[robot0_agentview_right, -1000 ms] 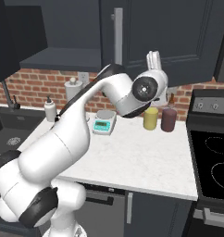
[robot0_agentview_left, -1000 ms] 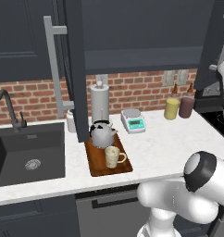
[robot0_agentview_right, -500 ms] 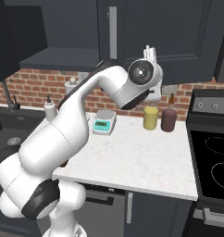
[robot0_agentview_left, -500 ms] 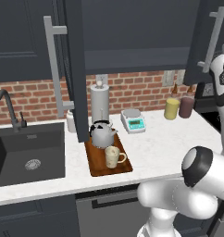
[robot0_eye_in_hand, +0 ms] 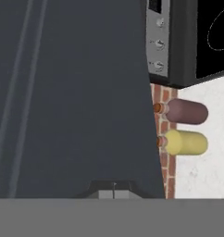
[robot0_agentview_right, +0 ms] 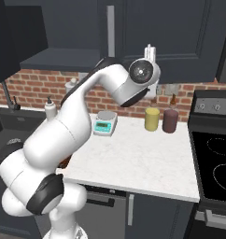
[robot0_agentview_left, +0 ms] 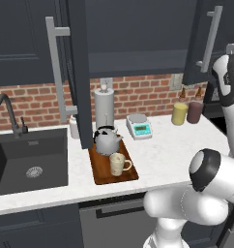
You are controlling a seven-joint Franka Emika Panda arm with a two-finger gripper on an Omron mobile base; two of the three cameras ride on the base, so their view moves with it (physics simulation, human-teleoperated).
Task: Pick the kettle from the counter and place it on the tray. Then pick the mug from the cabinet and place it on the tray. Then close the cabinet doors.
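No brand or label can be read anywhere; the small scale [robot0_agentview_left: 139, 127] on the counter [robot0_agentview_left: 167, 155] has a teal display, but its figures are too small to make out.

From the left base camera, one kettle [robot0_agentview_left: 107, 140] and one mug [robot0_agentview_left: 118, 163] sit together on the tray [robot0_agentview_left: 102, 173], the kettle at the back and the mug just in front of it, handle to the right. The tray lies on the counter beside the dark sink [robot0_agentview_left: 27, 160]. A white paper-towel roll [robot0_agentview_left: 104, 107] stands behind the kettle against the brick wall. Two cabinet doors [robot0_agentview_left: 78, 72] hang open above, each with a long silver bar handle [robot0_agentview_left: 55, 72], one on the left and one at upper right.

The right base camera shows what the other only partly does: a black stove [robot0_agentview_right: 213, 158] at the counter's right end and a soap bottle [robot0_agentview_right: 50, 109] by the wall. The gripper [robot0_agentview_right: 150, 50] is raised high against the front of the cabinet [robot0_agentview_right: 171, 37], its fingers pressed together with nothing between them.

Two canisters stand side by side near the wall, a yellow canister [robot0_agentview_right: 152, 119] and a maroon canister [robot0_agentview_right: 170, 121]. The hand camera sees them turned sideways beside a broad dark door panel, with the stove's knobs above.
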